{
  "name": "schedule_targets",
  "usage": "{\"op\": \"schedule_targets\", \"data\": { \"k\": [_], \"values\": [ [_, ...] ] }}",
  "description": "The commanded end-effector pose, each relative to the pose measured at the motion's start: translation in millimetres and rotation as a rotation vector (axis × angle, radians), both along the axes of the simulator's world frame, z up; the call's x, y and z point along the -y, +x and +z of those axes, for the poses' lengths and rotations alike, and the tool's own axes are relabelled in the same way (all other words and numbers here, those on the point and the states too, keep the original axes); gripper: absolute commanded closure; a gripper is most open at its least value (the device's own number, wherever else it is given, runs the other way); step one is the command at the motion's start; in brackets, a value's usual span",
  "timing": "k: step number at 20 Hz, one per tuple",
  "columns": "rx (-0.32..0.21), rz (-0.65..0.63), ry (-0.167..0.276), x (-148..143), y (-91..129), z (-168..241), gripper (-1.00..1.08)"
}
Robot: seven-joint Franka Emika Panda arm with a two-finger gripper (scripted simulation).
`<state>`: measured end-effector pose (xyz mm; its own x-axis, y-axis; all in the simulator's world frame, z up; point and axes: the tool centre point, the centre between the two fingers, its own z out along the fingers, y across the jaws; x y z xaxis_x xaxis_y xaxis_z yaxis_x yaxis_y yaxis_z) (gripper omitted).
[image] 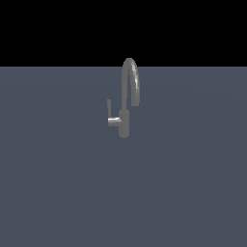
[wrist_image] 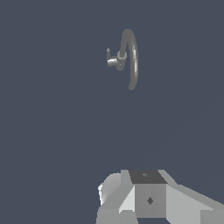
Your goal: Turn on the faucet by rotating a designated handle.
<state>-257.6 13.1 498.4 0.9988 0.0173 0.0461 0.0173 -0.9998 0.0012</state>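
The small grey faucet (image: pixel 124 123) stands on the flat grey-blue floor, its arched gooseneck spout (image: pixel 131 77) rising above the short base. The thin L-shaped handle (image: pixel 112 117) juts toward the exterior view's left, with its slim bar pointing up. The wrist view looks down on the faucet (wrist_image: pixel 131 57) and its handle (wrist_image: pixel 111 60) from well above. Only part of the gripper (wrist_image: pixel 148 197) shows at the edge of the wrist view, far from the faucet and touching nothing. Its fingertips are not clearly seen. The arm is absent from the exterior view.
A flat grey-blue floor (image: pixel 58 193) spreads around the faucet on all sides, with a black background behind it.
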Motion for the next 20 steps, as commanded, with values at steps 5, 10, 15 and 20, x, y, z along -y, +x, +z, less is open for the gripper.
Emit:
{"op": "schedule_targets", "data": {
  "k": [5, 10, 15, 20],
  "values": [
    [0.004, -0.008, -0.002, -2, 0, -2, 1.08],
    [0.019, -0.039, -0.011, -8, 2, -11, 1.08],
    [0.046, -0.093, -0.028, -19, 5, -26, 1.08],
    [0.084, -0.171, -0.050, -35, 12, -48, 1.08]
  ]
}}
